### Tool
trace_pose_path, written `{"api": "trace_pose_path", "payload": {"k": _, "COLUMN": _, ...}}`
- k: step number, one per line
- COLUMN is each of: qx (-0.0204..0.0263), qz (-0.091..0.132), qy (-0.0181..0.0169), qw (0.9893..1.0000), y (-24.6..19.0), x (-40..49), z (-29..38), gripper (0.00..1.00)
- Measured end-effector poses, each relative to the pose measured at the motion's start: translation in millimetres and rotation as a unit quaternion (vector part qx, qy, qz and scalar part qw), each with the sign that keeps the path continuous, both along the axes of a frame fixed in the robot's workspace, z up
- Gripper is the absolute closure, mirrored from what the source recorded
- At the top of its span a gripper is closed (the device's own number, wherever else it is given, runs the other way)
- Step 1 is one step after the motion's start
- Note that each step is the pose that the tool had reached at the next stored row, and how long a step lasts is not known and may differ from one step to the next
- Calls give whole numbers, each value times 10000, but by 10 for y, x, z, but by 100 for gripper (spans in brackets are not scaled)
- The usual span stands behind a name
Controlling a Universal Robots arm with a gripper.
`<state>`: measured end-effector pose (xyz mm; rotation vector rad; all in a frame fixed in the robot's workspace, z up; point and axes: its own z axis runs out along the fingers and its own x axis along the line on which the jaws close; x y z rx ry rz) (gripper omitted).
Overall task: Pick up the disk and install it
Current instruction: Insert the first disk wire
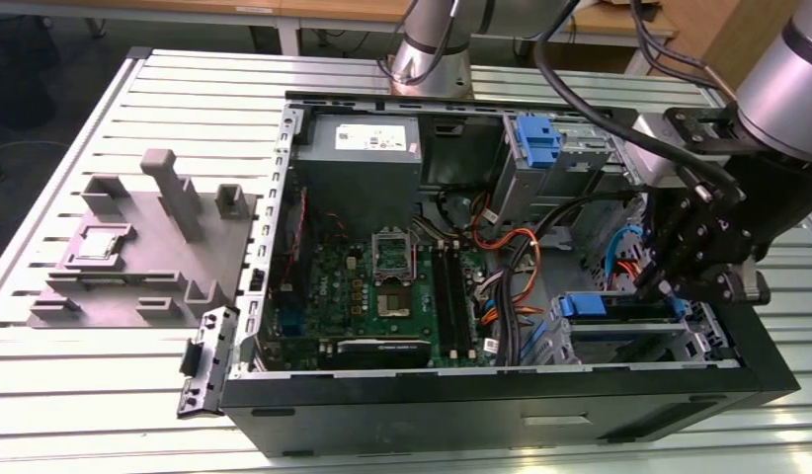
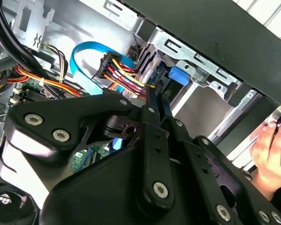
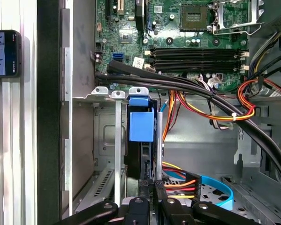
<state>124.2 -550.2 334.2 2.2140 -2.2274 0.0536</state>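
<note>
One disk (image 3: 141, 140), blue-framed and standing on edge in the drive cage (image 3: 113, 140) at the computer case's (image 1: 512, 405) front corner, runs lengthwise straight out from the gripper (image 3: 149, 199), whose fingers appear closed on its near end.

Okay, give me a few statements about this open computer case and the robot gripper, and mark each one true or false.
1. The disk sits on edge in the metal drive cage, with its blue carrier tab facing the motherboard. True.
2. The gripper hangs over the grey fixture block beside the case. False: it is at the drive cage, right by the disk.
3. The computer case has its side panel off, leaving the motherboard bare. True.
4. In the second wrist view, a person's hand is outside the case. True.
5. The processor socket holds a fan cooler. False: the socket is bare.
</note>
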Motion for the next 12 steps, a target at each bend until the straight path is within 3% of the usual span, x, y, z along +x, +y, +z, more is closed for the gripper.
{"api": "trace_pose_path", "payload": {"k": 12, "qx": 3, "qz": -2, "qy": 0, "qw": 10000, "y": -10, "x": 0, "z": -49, "gripper": 84}}
